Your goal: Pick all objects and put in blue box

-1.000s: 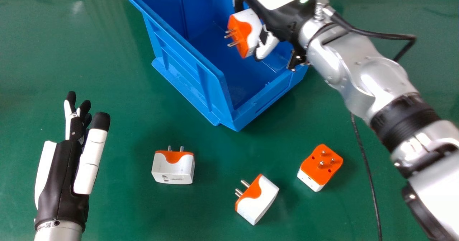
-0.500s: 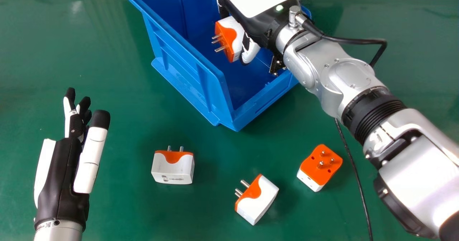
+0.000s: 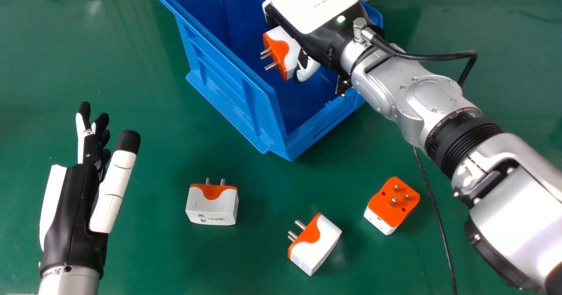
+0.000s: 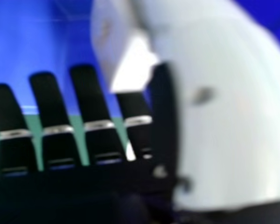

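We have the white-and-orange plug adapter (image 3: 285, 51) pinched in our right hand (image 3: 314, 18), its thumb (image 3: 309, 69) pressed to the white casing, over the inside of the blue box (image 3: 224, 84) near twelve o'clock in the head view. The metal pins (image 3: 271, 65) point towards eight o'clock, out of the grip. Our left hand (image 3: 72, 207) rests between eight and nine o'clock, fingers relaxed and holding nothing.

The adapter looks like hard plastic: stiff, fairly light for its bulk and unlikely to mark under a firm pinch. Its smooth casing may slip or pivot if the thumb sits off centre, so we judge the broad, flat white sides the best place to hold. The pins (tempting little handles, but poor ones) would roll against the fingers. A low release should suit it, as a drop might make it bounce.

On the green tabletop (image 3: 131, 88), the first loose adapter (image 3: 212, 207) lies between seven and eight o'clock, pins towards twelve; squeezing it across its short ends looks simple. The second loose adapter (image 3: 316, 246), near half past five, aims its pins towards ten. The third loose adapter (image 3: 392, 203), at four, has pins upward, so we would take it low by its sides.
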Available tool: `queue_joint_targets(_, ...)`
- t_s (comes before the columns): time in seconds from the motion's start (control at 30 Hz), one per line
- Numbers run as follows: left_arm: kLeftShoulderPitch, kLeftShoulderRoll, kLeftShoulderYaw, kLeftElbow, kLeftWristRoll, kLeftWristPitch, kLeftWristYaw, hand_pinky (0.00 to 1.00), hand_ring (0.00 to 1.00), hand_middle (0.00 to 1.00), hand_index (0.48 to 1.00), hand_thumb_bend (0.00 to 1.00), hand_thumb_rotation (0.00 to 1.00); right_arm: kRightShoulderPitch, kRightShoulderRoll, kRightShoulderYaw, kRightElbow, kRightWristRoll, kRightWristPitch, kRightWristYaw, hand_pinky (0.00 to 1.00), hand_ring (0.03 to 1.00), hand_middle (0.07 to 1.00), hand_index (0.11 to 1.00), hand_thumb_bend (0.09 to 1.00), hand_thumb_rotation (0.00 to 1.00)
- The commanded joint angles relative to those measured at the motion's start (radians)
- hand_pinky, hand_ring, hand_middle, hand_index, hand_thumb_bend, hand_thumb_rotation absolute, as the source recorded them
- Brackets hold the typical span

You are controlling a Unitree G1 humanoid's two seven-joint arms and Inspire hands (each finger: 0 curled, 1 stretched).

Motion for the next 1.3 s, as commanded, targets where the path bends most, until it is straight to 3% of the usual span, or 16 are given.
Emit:
queue_joint_targets(0.0,-0.002,0.010,0.007,-0.031,0.002,0.001,0.003,1.00,1.00,1.00,1.000,0.78,0.95,-0.017,-0.006,-0.007,-0.028,0.014,0.016,0.003,0.94,0.996,0.997,0.996,0.572,0.63)
queue_joint_targets(0.2,-0.008,0.013,0.011,-0.046,0.003,0.030,0.002,1.00,1.00,1.00,1.000,0.77,0.94,0.002,-0.010,-0.006,-0.047,0.016,0.047,0.013,0.96,1.000,1.000,1.000,0.545,0.63)
queue_joint_targets(0.3,-0.011,0.015,0.011,-0.047,0.007,0.033,0.001,1.00,1.00,1.00,1.000,0.77,0.94,0.014,-0.015,-0.016,-0.062,0.027,0.047,0.004,0.96,1.000,1.000,1.000,0.536,0.62)
queue_joint_targets(0.47,-0.014,0.015,0.013,-0.048,0.002,0.037,-0.003,0.99,1.00,1.00,0.999,0.76,0.93,0.056,-0.036,-0.038,-0.097,0.056,0.044,-0.017,0.96,1.000,1.000,1.000,0.520,0.61)
queue_joint_targets(0.8,-0.028,0.017,0.026,-0.037,-0.040,0.042,-0.028,0.99,1.00,1.00,1.000,0.72,0.93,0.315,-0.165,-0.121,-0.463,0.070,0.094,-0.009,0.93,1.000,1.000,0.998,0.455,0.56)
queue_joint_targets(1.07,-0.044,0.029,0.038,-0.022,-0.065,0.049,-0.046,1.00,1.00,1.00,1.000,0.70,0.94,0.485,-0.299,-0.164,-0.756,0.041,0.105,0.068,0.93,0.996,1.000,0.985,0.399,0.58)
queue_joint_targets(1.17,-0.050,0.031,0.040,-0.018,-0.072,0.056,-0.047,1.00,1.00,1.00,1.000,0.71,0.94,0.554,-0.345,-0.193,-0.868,0.032,0.108,0.100,0.93,0.996,1.000,0.982,0.374,0.59)
queue_joint_targets(1.27,-0.058,0.027,0.042,-0.007,-0.085,0.047,-0.049,1.00,1.00,1.00,1.000,0.71,0.93,0.660,-0.386,-0.245,-1.014,0.036,0.117,0.129,0.92,0.991,1.000,0.980,0.368,0.59)
